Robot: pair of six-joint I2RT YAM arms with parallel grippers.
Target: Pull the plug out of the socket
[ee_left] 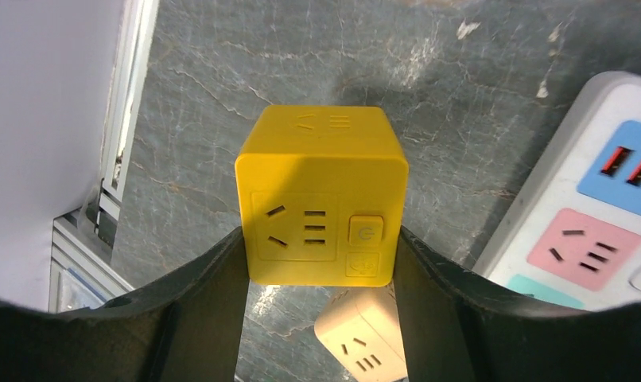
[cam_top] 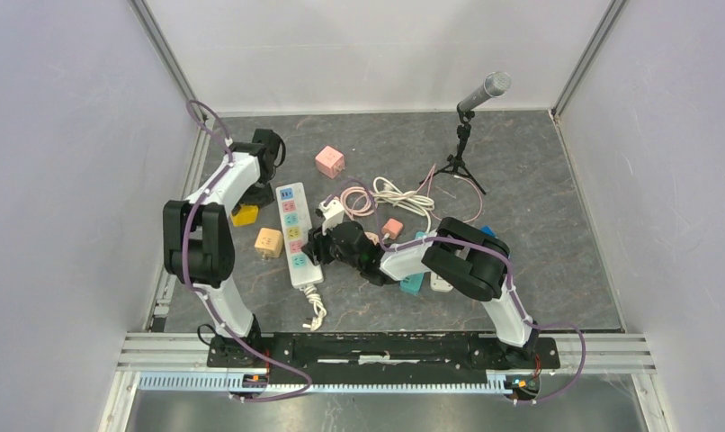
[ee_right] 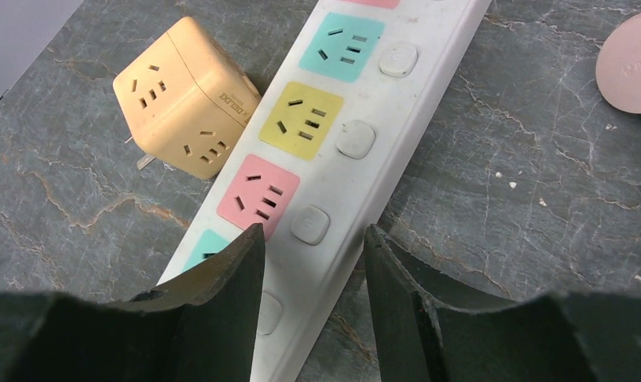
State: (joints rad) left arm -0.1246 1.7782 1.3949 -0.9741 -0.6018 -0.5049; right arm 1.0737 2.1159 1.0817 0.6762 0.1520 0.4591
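My left gripper point(ee_left: 319, 263) is shut on a yellow cube plug point(ee_left: 321, 191), one finger on each side, holding it off the table to the left of the white power strip point(ee_left: 588, 215). In the top view the cube point(cam_top: 245, 214) hangs under the left gripper point(cam_top: 248, 205), apart from the strip point(cam_top: 294, 236). My right gripper point(ee_right: 313, 239) is open over the strip's near end point(ee_right: 429, 72): the left finger is above a pink socket, the right finger is past the strip's right edge. In the top view it point(cam_top: 318, 245) sits against the strip's right side.
A beige cube adapter point(cam_top: 268, 243) lies left of the strip, also in the right wrist view point(ee_right: 186, 95) and below the yellow cube point(ee_left: 365, 342). A pink cube point(cam_top: 329, 162), coiled cables point(cam_top: 390, 193), small chargers and a microphone on a tripod point(cam_top: 471, 117) lie further back and right.
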